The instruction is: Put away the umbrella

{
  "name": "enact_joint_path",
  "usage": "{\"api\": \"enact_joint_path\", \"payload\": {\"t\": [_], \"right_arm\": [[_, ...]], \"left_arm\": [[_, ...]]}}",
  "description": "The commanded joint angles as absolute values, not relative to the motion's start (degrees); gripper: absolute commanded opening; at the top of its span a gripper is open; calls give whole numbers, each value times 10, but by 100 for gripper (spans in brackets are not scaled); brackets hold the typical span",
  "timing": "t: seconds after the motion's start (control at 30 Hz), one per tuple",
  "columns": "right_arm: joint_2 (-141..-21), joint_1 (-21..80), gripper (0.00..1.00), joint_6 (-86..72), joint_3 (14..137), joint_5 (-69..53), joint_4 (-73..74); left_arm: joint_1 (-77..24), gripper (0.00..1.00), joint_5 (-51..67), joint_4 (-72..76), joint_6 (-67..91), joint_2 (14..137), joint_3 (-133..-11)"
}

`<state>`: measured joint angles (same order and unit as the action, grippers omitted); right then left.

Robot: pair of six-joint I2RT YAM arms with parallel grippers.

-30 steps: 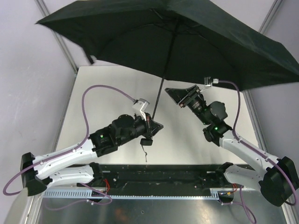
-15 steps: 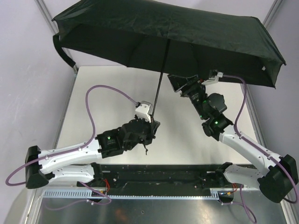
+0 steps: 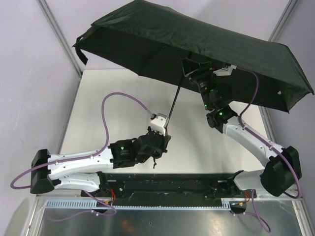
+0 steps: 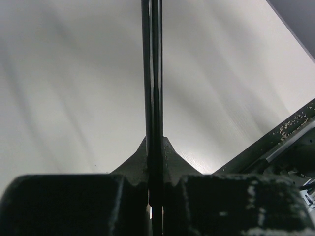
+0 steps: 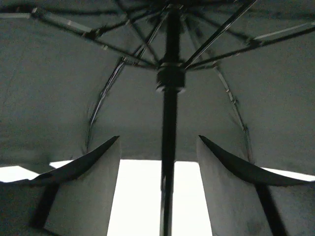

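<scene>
Barely visible: right end effector [image 3: 195, 69] against dark umbrella [image 3: 147, 29] underside.

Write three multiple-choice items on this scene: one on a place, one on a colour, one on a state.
1. The left gripper holds the umbrella by: A the shaft; B the fabric rim; C a rib.
2. The canopy is: A red; B yellow; C black.
3. The right gripper is: A shut on a rib; B open, astride the shaft; C unseen.
Key: 1 A, its wrist view shows it shut on the shaft; 2 C, black in every view; 3 B, gaps flank the shaft.
</scene>
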<state>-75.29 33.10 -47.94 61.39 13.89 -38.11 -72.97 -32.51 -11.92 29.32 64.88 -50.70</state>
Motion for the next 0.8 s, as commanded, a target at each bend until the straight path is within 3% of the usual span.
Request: {"api": "enact_joint_path", "payload": {"t": [0.0, 0.33, 0.57, 0.77], "right_arm": [[-782, 317, 65, -478, 660, 208, -420], [-842, 275, 52, -543, 722, 189, -398], [-836, 272, 63, -557, 729, 170, -380], [-811, 289, 65, -512, 729, 167, -370]], "left_arm": [[-742, 0, -379, -63, 304, 641, -520], [-763, 0, -392, -69, 312, 651, -513], [-766, 0, -403, -78, 319, 660, -517], [-766, 0, -409, -87, 324, 668, -525]]}}
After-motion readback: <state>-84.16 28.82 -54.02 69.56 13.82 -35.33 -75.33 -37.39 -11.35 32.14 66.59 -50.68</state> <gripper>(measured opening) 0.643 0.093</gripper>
